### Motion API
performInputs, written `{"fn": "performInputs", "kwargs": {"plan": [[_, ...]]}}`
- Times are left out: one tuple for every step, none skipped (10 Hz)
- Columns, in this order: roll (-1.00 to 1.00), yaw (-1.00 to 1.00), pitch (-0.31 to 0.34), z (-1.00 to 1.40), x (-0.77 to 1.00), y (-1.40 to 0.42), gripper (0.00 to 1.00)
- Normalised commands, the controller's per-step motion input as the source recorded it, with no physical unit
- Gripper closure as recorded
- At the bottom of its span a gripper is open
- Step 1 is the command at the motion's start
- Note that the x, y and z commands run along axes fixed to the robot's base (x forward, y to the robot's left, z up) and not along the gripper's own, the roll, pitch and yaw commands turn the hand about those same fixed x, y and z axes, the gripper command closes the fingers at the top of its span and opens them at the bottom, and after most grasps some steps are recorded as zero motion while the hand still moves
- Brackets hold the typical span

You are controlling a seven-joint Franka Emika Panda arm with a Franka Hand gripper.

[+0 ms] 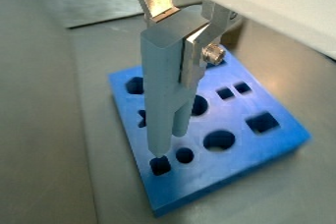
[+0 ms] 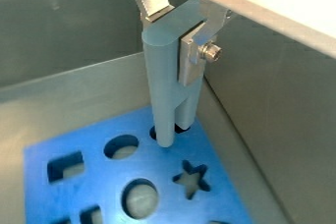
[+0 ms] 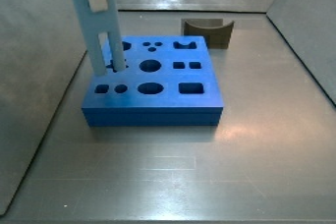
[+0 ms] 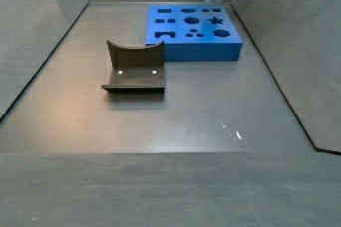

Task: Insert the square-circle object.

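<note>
My gripper (image 1: 178, 33) is shut on the square-circle object (image 1: 164, 100), a long grey-blue peg held upright, and grips its upper end. It shows the same way in both wrist views, gripper (image 2: 175, 33) and peg (image 2: 168, 90). The peg's lower end is still above the blue block (image 1: 256, 151), which has several shaped holes. In a side view the peg (image 3: 101, 31) stands at the block's (image 3: 151, 112) left side.
The dark fixture (image 3: 206, 29) stands on the floor behind the block, and also shows in a side view (image 4: 134, 67), in front of the block (image 4: 193, 49). Grey walls enclose the floor on all sides.
</note>
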Motion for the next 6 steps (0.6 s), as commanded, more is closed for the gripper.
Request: {"fn": "performInputs", "kwargs": {"plan": [[-0.14, -0.94, -0.131, -0.26, -0.01, -0.06, 1.0], [-0.1, -0.91, -0.079, -0.23, 0.0, -0.13, 1.0], [-0.05, -0.64, -0.027, -0.33, -0.07, -0.15, 1.0], [-0.11, -0.61, -0.036, -0.41, -0.06, -0.17, 1.0], [-0.11, -0.6, -0.02, -0.31, -0.01, -0.13, 1.0], [-0.03, -0.45, 0.0, -0.23, 0.0, 0.0, 1.0]]}}
